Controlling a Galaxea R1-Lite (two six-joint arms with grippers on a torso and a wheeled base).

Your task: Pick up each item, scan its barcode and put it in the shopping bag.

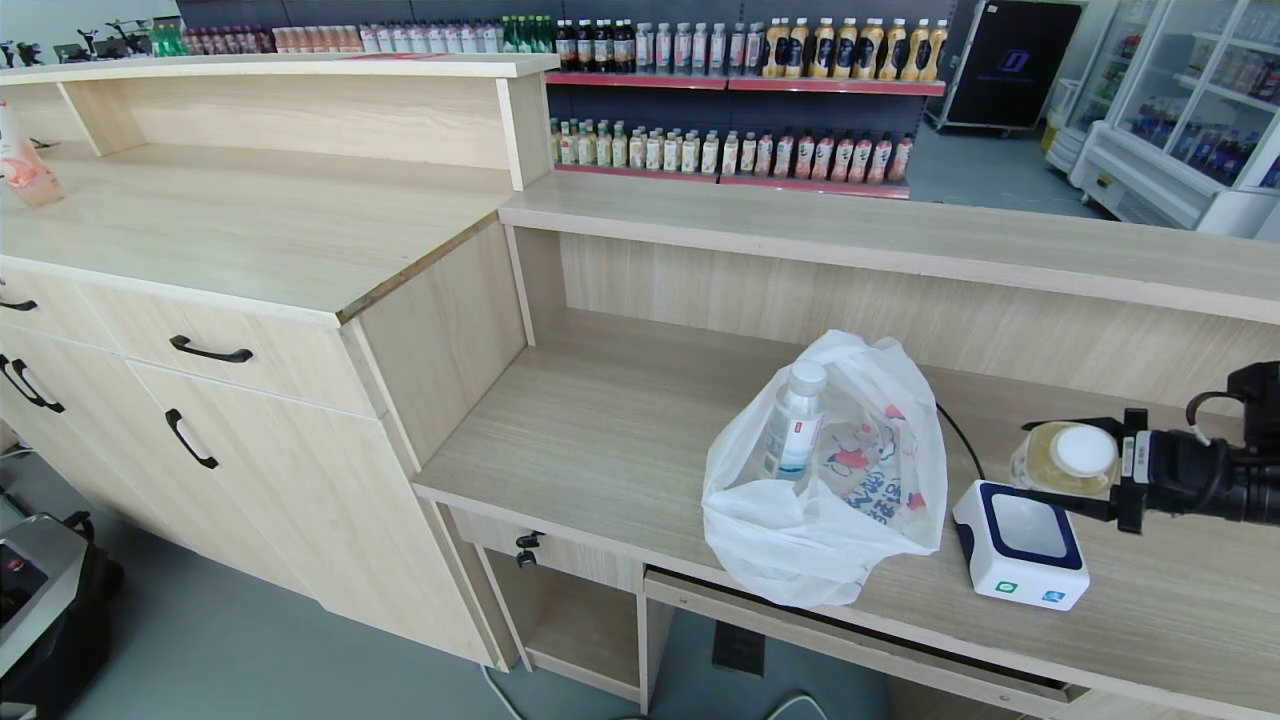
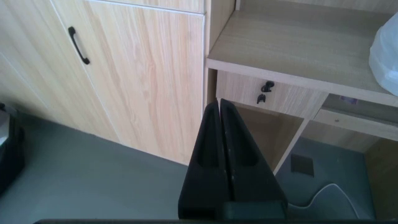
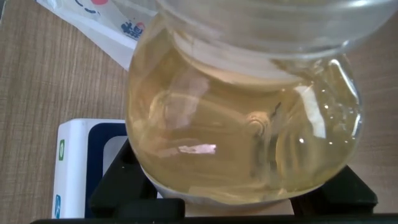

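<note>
Bottle of yellow liquid [image 1: 1062, 458] pinched in the right fingers [image 1: 1095, 510] above the scanner [image 1: 1020, 548]; left fingers [image 2: 205, 155] pressed together.

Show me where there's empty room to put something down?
The low desk is bare from its left wall to the shopping bag. Crowded right of the bag: scanner with the held bottle over it.

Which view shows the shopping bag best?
The head view: the whole bag sits open on the counter with a bottle inside. The left wrist view catches one white edge, the right wrist view a printed corner.
</note>
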